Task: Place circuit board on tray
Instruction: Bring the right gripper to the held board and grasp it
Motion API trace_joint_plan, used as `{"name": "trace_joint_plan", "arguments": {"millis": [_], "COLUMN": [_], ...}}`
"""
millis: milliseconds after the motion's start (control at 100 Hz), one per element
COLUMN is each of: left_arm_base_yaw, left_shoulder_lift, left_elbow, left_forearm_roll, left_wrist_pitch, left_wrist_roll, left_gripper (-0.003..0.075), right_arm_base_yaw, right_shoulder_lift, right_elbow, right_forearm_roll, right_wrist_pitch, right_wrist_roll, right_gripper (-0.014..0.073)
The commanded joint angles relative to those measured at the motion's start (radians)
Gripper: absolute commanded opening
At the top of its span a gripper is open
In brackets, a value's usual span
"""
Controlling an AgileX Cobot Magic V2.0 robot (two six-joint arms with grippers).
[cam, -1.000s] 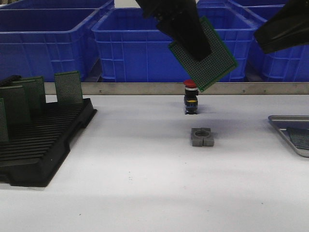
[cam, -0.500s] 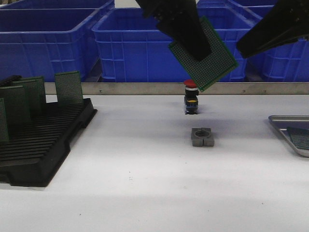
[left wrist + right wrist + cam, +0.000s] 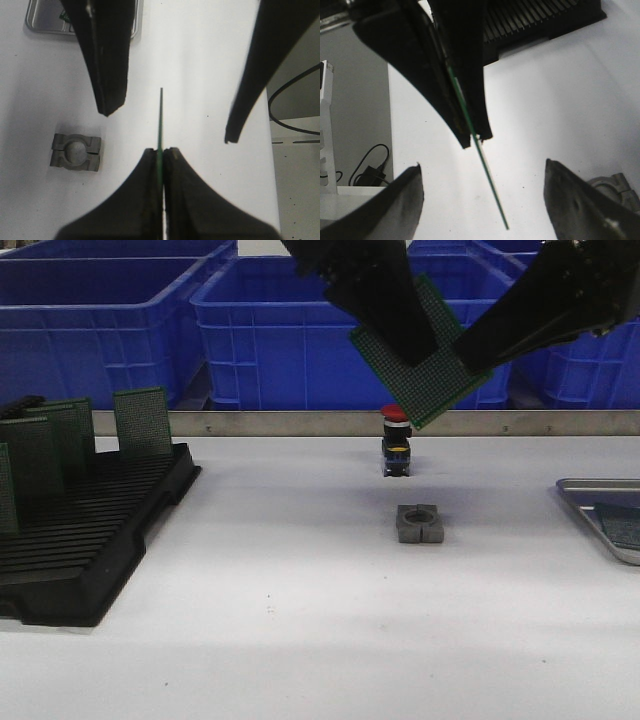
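The green circuit board (image 3: 430, 380) hangs tilted high over the middle of the table, with my left gripper (image 3: 412, 348) shut on it. The left wrist view shows the board (image 3: 161, 117) edge-on, pinched between the left gripper's (image 3: 161, 151) jaws. My right gripper (image 3: 470, 355) reaches in from the upper right and stands open. In the right wrist view its spread fingers (image 3: 412, 190) flank the board's free edge (image 3: 490, 182) without touching it. The silver tray (image 3: 590, 487) lies at the table's right edge, with a green board (image 3: 622, 521) on it.
A black slotted rack (image 3: 90, 540) with upright boards (image 3: 140, 420) stands at the left. A red-topped button switch (image 3: 396, 440) and a grey clamp block (image 3: 419, 524) sit mid-table under the arms. Blue bins (image 3: 270, 330) line the back behind a metal rail.
My right gripper has swung in leftward from the upper right until its open fingers reach the board's right edge. The left gripper and the board have stayed put.
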Motion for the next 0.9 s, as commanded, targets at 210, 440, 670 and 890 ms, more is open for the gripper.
{"name": "trace_joint_plan", "arguments": {"millis": [210,440,670,890], "left_arm_base_yaw": [-0.007,-0.007,-0.007,-0.007], "left_shoulder_lift": [-0.056,-0.056,-0.056,-0.056], "left_elbow": [-0.031,-0.031,-0.031,-0.031], "left_forearm_roll": [-0.059,-0.064,-0.074,-0.074], "left_wrist_pitch": [0.039,0.039,0.039,0.039], "left_wrist_roll": [-0.001,-0.001,-0.001,-0.001], "left_gripper": [-0.0018,-0.0018,-0.0018,-0.0018], "right_arm_base_yaw": [0.012,0.012,0.012,0.012], "right_shoulder_lift": [-0.036,-0.036,-0.036,-0.036], "right_elbow": [-0.025,-0.017,-0.011,-0.011], "right_forearm_roll": [0.060,0.061,0.061,0.061], "right_wrist_pitch": [0.044,0.037,0.029,0.029], "right_wrist_roll": [0.012,0.015,0.015,0.016], "right_gripper": [0.0527,0.0527,0.0527,0.0483]}}
